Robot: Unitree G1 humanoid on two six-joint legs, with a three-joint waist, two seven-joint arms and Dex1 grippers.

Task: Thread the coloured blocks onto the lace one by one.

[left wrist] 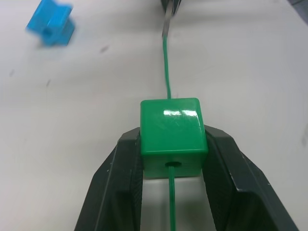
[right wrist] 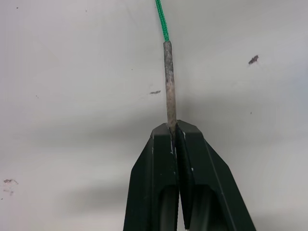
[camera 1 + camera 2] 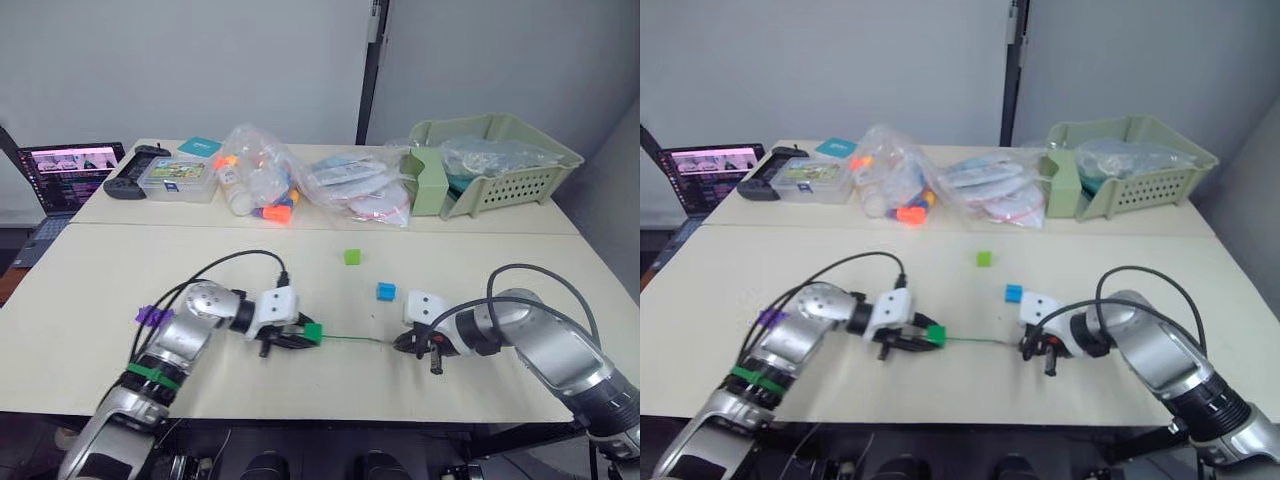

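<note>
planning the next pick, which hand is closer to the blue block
Right. The right hand, pinching the lace tip, sits just below the blue block; the left hand, holding the dark green block, is farther off to its left.

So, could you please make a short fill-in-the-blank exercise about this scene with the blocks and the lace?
1. The left gripper is shut on the ______ green block.
2. The lace passes through the ______ in that block.
3. The right gripper pinches the stiff pale ______ of the lace.
4. The blue block lies loose on the table, and the ______ green block lies farther from the robot.

Missing words: dark; hole; tip; light
</note>
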